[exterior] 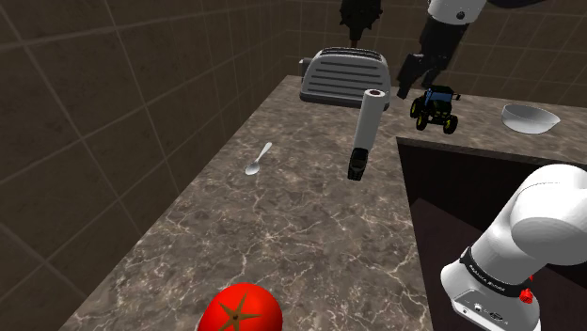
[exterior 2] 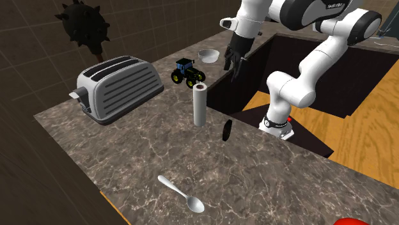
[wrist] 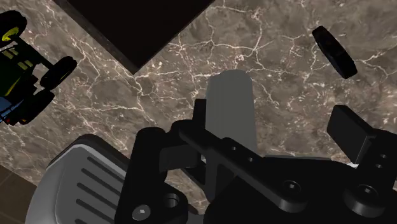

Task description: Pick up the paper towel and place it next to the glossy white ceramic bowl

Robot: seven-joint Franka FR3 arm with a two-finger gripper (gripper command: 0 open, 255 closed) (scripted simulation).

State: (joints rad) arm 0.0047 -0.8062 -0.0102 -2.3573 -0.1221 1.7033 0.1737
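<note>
- Because the paper towel point(exterior: 372, 118) stands upright on one end on the worktop point(exterior: 310, 235), near the toaster point(exterior: 344, 75), its tall, plain white cylinder offers me round sides to close on. I judge it light and soft, so a hard squeeze could dent it.
- My end effector point(exterior: 412, 83) hangs above the worktop, higher than the roll and toward the shoulder view's right of it. Its fingers are apart and clamped on nothing. In the wrist view the roll's top shows beyond them, untouched.
- Near the roll's foot a small flat black piece point(exterior 2: 226, 130) stands on edge. I judge that a careless descent or a low sideways carry could knock it over.
- A blue and black toy tractor point(exterior 2: 187, 71) with knobbly wheels sits between the roll and the bowl point(exterior 2: 208, 55), so the carry probably has to pass over or around it.
- That bowl is shallow, smooth and white, and it rests close to the edge of the dark recess point(exterior: 452, 197). The bare stone beside it is where the roll should go, set down upright so it does not roll.
- The toaster is grey and rounded, with two long slots on top. The worktop is brown marbled stone with pale veins and looks slick.
- Farther off lie a silvery spoon point(exterior: 258, 160) and a glossy red tomato point(exterior: 240, 310) at the near edge.
</note>
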